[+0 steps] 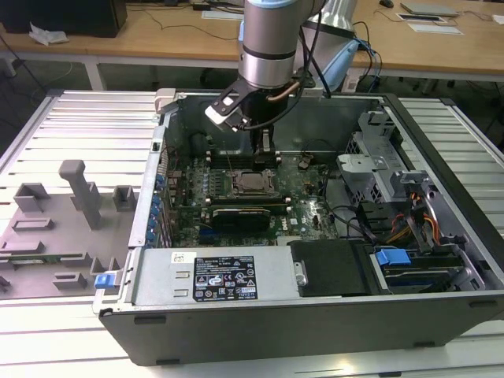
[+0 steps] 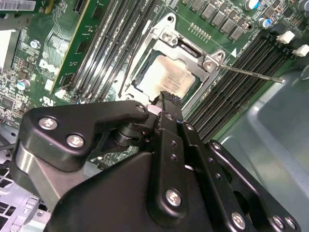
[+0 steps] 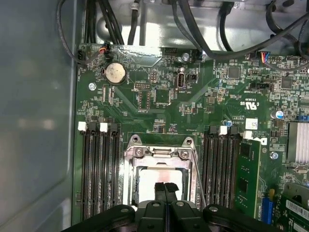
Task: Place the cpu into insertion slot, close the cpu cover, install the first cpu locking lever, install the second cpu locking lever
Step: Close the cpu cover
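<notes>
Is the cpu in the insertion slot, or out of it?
In. In the second wrist view the cpu lies flat inside the metal frame of the insertion slot.

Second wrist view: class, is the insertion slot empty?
No, the silvery-grey cpu lies flat inside the metal frame of the insertion slot.

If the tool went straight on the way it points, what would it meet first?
Most likely the cpu, lying in the window of the cpu cover just beyond the tool; depth is unclear.
</notes>
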Robot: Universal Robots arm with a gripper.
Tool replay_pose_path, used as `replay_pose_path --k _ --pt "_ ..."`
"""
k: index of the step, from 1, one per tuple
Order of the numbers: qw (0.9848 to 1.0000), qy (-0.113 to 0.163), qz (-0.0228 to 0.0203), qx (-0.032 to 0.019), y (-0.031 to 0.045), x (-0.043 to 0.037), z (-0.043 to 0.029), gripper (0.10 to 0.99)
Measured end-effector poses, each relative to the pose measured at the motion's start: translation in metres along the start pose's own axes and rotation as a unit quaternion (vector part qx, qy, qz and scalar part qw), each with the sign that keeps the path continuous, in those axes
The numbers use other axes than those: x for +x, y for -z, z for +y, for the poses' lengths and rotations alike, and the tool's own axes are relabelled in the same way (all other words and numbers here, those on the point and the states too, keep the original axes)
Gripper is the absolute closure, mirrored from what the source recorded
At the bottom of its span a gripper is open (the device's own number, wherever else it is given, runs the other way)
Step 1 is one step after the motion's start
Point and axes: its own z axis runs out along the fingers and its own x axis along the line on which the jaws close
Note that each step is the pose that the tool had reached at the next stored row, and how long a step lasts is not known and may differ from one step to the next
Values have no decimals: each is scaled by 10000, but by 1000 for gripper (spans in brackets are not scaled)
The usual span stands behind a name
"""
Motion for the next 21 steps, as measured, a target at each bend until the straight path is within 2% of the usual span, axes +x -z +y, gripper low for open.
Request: replay_pose_path --k 5,7,10,15,21 --pt "10000 24 0 -1 -2 0 -1 980" --pt "9998 183 1 -6 -3 0 -1 980" --pt "9988 498 0 -15 -3 0 -1 980" --pt "9973 734 -9 -20 -3 2 -1 980" --pt "9947 1024 -40 -25 -2 11 0 980"
